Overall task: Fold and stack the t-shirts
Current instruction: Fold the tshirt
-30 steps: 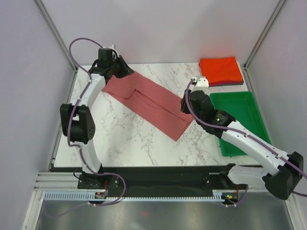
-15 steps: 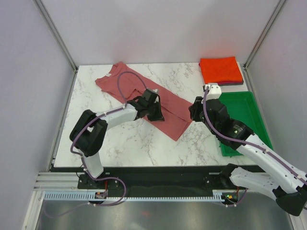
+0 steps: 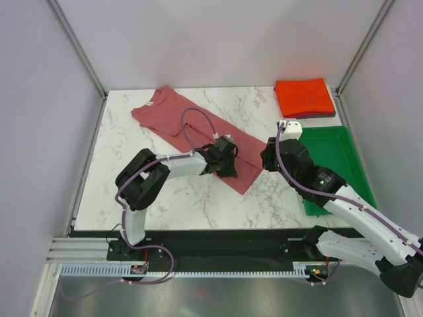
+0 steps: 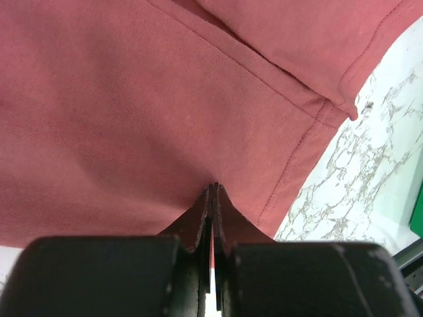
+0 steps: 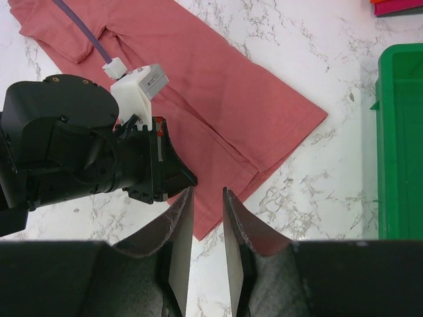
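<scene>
Shifted from collar end to hem end: left gripper [image 4: 213, 188], shut and empty, rose-red t-shirt [image 3: 192, 129] under its tips; right gripper [image 5: 207, 193] part-open, empty, just beside; folding step in hand, next likely needing hem lifted toward collar.

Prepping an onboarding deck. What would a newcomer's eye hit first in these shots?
The dusty rose t-shirt spread diagonally across the marble table, with the left pincer shut and empty on its fabric near the hem. Next, the right pincer, open over the shirt's hem end. Then the folded orange t-shirt at the far right corner, behind the green tray.
</scene>
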`<state>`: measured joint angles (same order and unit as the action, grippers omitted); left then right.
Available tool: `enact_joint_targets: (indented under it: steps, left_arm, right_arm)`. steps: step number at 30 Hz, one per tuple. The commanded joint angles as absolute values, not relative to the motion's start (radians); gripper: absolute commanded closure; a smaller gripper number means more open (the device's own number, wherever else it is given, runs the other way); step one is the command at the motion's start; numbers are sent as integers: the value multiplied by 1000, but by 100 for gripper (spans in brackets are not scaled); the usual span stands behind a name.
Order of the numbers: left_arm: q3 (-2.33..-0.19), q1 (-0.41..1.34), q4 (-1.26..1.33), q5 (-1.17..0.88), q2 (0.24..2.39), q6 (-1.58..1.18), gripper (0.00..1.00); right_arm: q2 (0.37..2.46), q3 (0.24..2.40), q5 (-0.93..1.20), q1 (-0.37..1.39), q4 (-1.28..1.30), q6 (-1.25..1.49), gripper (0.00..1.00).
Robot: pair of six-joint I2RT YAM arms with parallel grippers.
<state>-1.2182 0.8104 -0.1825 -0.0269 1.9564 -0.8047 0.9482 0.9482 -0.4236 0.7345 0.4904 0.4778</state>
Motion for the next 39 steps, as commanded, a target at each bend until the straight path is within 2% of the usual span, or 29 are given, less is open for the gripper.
enact_joint_targets:
  steps: [1, 8, 15, 19, 21, 25, 26, 27, 33, 35, 36, 39]
  left_arm:
    - [-1166, 825, -155, 18, 1954, -853, 98]
    - [-951, 839, -169, 34, 1780, -858, 98]
    - [-703, 839, -265, 89, 1511, -870, 98]
    - [-585, 839, -360, 135, 1277, -903, 98]
    - [-566, 838, -409, 173, 1198, -897, 91]
    - [-646, 824, -410, 173, 1078, -897, 91]
    - [-669, 799, -493, 223, 1078, -843, 73]
    - [-716, 776, -505, 218, 1086, -804, 72]
    - [-923, 476, -506, 140, 1260, -637, 76]
    - [-994, 373, -505, 123, 1324, -608, 80]
    - [-1068, 348, -505, 121, 1363, -588, 84]
    - [-1228, 295, -503, 158, 1530, -557, 89]
  right_arm:
    - [954, 974, -443, 726, 483, 472, 68]
    - [1000, 1022, -422, 712, 491, 469, 66]
    - [1061, 1057, -402, 693, 480, 477, 65]
    - [1103, 1065, -367, 692, 456, 492, 64]
    - [1115, 1052, -345, 693, 434, 488, 63]
    - [1190, 1046, -275, 690, 413, 479, 62]
    - [1206, 1042, -246, 692, 408, 474, 61]
    - [1221, 1031, -230, 689, 403, 468, 61]
    - [1308, 988, -193, 680, 397, 437, 60]
    - [1298, 973, -199, 678, 377, 439, 61]
    - [1295, 960, -212, 680, 371, 445, 61]
    - [1276, 943, -230, 677, 344, 457, 61]
